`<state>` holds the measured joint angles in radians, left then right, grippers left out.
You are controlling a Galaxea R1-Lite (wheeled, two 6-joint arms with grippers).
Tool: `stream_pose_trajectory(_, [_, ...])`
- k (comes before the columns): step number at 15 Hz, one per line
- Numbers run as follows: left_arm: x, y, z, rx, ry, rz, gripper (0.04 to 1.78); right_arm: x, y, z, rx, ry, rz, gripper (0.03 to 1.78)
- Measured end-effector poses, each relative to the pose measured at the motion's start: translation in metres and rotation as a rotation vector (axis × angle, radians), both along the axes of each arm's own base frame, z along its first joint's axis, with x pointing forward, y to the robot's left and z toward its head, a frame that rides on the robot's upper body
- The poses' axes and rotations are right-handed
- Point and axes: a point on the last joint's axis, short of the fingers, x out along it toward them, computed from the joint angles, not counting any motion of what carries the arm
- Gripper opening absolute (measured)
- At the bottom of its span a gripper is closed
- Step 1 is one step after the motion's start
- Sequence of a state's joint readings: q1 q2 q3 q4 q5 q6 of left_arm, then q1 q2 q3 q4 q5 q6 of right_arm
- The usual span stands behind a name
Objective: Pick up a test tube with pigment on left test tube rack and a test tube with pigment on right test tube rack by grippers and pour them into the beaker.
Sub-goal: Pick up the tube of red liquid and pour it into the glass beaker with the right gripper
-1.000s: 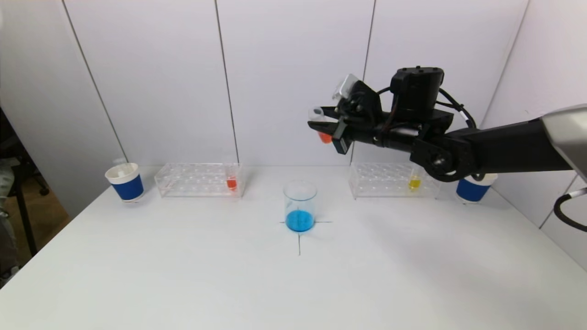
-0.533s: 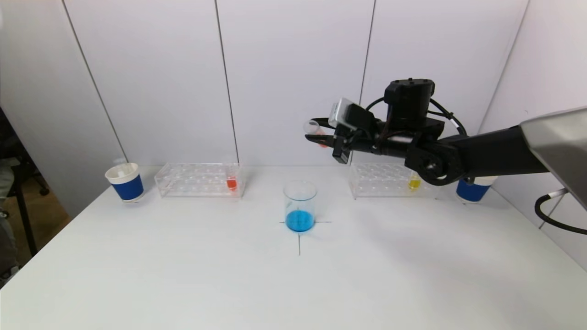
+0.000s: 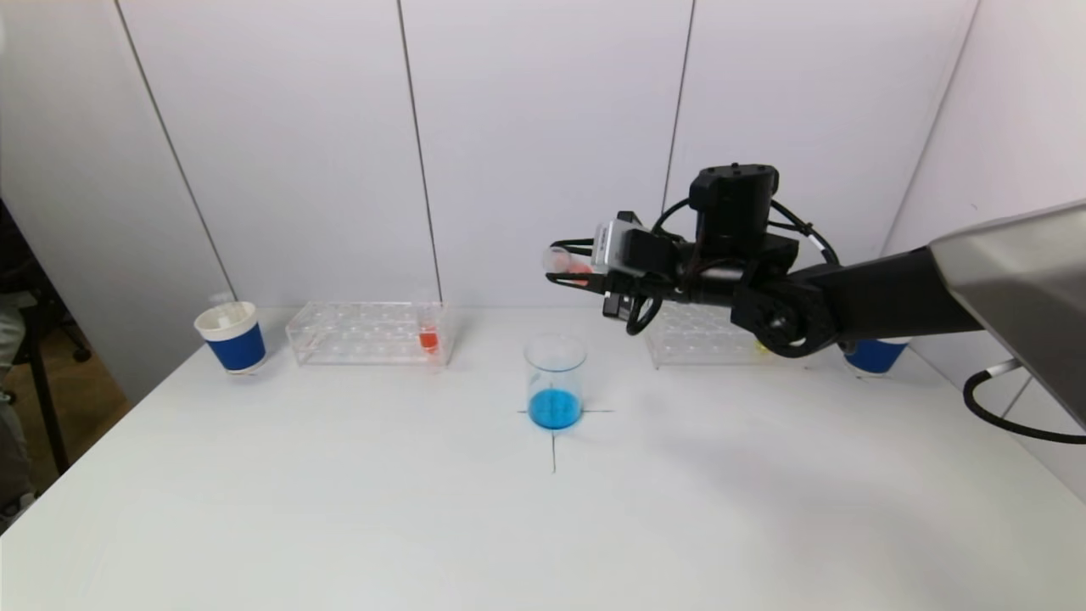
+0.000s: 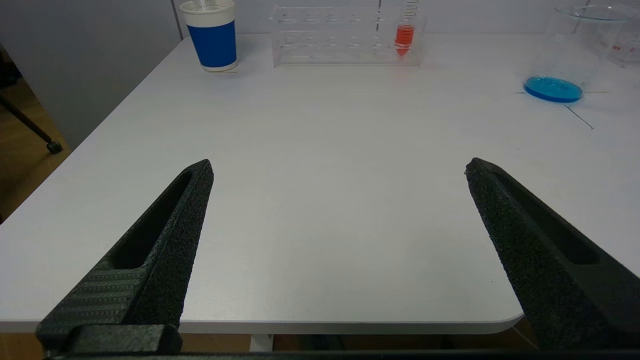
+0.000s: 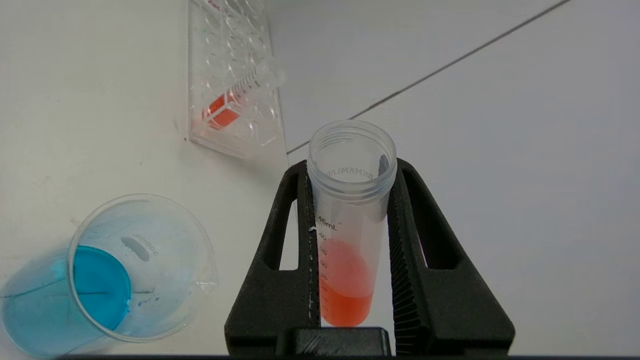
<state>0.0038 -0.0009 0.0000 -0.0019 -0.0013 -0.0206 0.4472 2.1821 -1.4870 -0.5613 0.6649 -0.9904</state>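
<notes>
While right gripper stays clenched on test tube lying near level, mouth leftward, beaker sits below, slightly left; left gripper released, parked at near table edge.

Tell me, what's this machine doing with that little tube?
The right gripper is shut on a clear plastic test tube with orange liquid, tipped nearly sideways in the air above the glass beaker of blue liquid. None is pouring out yet. Another orange tube stands in the clear left rack. The left gripper waits open by the table's near edge.
</notes>
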Motion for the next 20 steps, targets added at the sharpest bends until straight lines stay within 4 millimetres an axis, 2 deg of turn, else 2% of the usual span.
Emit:
stream_pose_trajectory(3, [0.000,0.000,0.000,0.000,0.000,0.000,1.76,-0.005,0.007,-0.005,-0.004,-0.034,0.053,0.46])
stream_pose_trajectory(13, [0.000,0.000,0.000,0.000,0.000,0.000,1.76,-0.003,0.005,-0.037,-0.100,-0.131,0.107,0.46])
stream_pose_trajectory(20, [0.000,0.000,0.000,0.000,0.001,0.000,1.76,0.002,-0.006,-0.047,-0.158,-0.232,0.103,0.46])
